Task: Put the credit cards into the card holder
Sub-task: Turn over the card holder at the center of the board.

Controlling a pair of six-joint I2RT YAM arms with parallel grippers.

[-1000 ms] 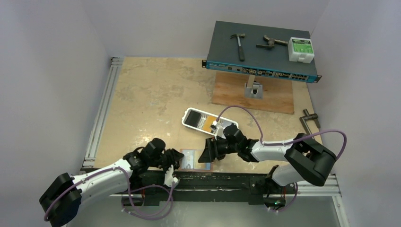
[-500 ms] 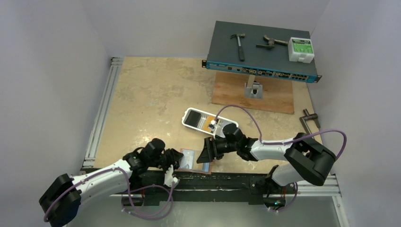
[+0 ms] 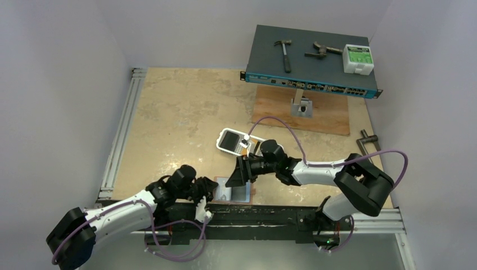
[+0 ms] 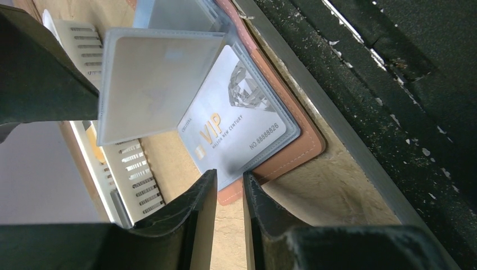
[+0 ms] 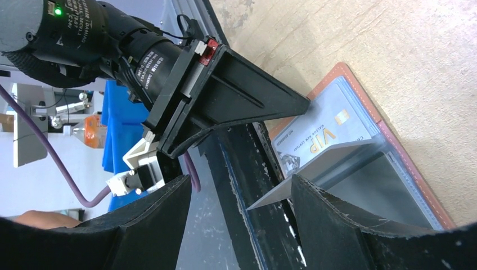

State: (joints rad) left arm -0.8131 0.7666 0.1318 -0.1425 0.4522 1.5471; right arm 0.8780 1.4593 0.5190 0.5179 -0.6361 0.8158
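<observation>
Left gripper point(image 3: 210, 190), seen from above, reaches in from the left to the card holder point(image 3: 242, 194). The holder lies spread open and flat at the table's near edge, just beside the rail, its long axis running left to right. The right gripper point(image 3: 235, 175) hangs over its left half, and the other credit cards point(image 3: 230, 140) sit in the white tray point(image 3: 223, 131) farther back. From the left wrist, the narrow jaws pinch the holder's brown corner. A silver VIP card point(image 4: 236, 118) is already sleeved, with a pale clear leaf point(image 4: 152, 84) tilted up off it. From the right wrist, that gripper's jaws stand wide with nothing clamped; the leaf's free edge rises between them, resting against one finger at most. The card's lettering runs across the spread, so its long axis points from the rail toward the far side. I judge this the pocket-opening step, with one card loaded. Next, hold the leather pinned, keep the leaf raised, and bring a tray card in lengthwise along that same axis.
</observation>
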